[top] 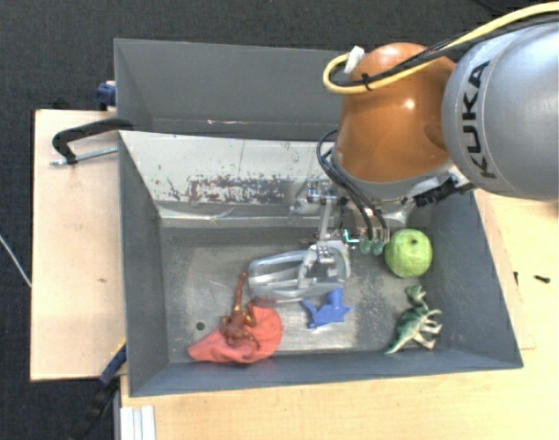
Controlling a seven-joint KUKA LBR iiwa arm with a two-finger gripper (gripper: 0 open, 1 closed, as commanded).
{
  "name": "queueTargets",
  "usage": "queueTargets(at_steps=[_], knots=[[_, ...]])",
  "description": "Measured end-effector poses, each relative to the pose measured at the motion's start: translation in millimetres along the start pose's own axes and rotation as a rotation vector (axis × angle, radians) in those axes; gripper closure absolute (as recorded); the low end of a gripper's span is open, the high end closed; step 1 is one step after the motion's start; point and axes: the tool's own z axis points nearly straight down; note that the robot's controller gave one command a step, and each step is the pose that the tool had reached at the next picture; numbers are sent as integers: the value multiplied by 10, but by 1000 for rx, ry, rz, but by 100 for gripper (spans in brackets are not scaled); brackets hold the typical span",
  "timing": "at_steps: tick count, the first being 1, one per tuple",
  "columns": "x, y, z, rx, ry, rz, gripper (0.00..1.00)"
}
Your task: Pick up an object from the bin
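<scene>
Orange cover (389, 117) upper right; gripper (326, 262) at frame centre, over right end of clear piece (278, 279); grip state cannot be told. Piece likely light, stiff, slippery: grasp across narrow width.

A green apple (409, 252) sits near the right wall of the bin (142, 273). Just in front of it, by the front right corner, lies a green dinosaur (413, 324). A blue toy (326, 311) lies mid-floor. At the front left a red lump (252, 342) lies against the front wall, with a brownish lobster-like toy (237, 317) resting on it.
</scene>
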Motion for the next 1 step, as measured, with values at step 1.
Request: queueTargets(at_steps=[1], knots=[[-16,-4,-41,-1,-8,1,0]])
